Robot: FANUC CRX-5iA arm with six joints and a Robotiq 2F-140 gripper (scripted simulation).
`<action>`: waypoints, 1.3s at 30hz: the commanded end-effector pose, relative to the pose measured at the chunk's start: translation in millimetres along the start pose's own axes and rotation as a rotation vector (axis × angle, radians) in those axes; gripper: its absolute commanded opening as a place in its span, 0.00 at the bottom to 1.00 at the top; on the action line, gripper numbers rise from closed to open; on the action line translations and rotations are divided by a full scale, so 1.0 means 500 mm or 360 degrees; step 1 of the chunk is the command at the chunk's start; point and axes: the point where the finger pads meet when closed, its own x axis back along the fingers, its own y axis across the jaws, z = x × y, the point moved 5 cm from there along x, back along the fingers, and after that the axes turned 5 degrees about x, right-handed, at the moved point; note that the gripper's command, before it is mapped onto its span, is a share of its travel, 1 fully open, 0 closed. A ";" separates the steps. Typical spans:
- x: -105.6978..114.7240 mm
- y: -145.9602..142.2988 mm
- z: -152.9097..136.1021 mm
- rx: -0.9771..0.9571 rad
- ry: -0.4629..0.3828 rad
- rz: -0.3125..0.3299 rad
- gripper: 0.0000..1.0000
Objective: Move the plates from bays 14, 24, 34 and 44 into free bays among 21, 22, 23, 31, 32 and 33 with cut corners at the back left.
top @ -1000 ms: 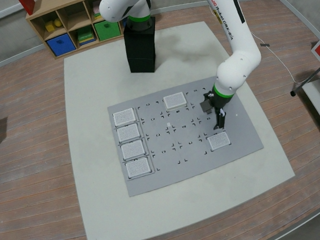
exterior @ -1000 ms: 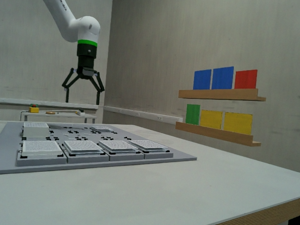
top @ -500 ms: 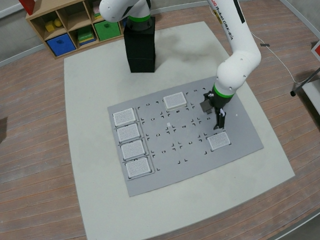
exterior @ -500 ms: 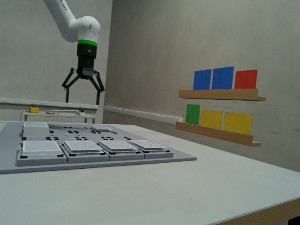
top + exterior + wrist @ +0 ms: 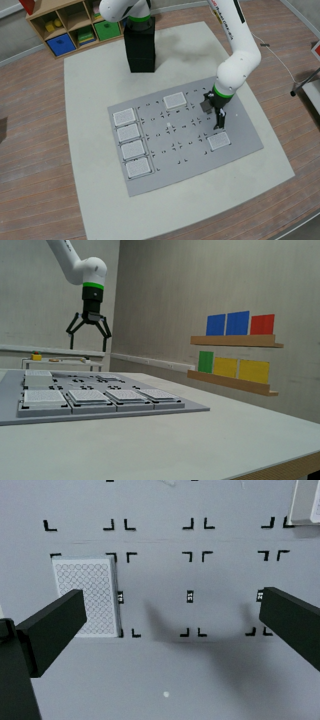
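Grey deck board (image 5: 165, 178) (image 5: 193, 408) (image 5: 200, 680). Overhead view: gripper (image 5: 212, 112) (image 5: 88, 349) (image 5: 172, 604), right, spread, empty; sealed 96-well plate (image 5: 124, 117) (image 5: 43, 397), left, wants centred grip, straight lift.

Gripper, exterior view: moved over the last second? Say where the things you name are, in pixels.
No, no visible shift: the gripper (image 5: 211, 112) (image 5: 87, 350) (image 5: 172, 604) is open, its fingertips lined up against the same stretch of white wall trunking (image 5: 38, 348) as in both earlier exterior pictures.
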 end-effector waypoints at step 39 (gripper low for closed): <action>0.002 0.020 0.247 0.0000 0.0000 0.0003 1.00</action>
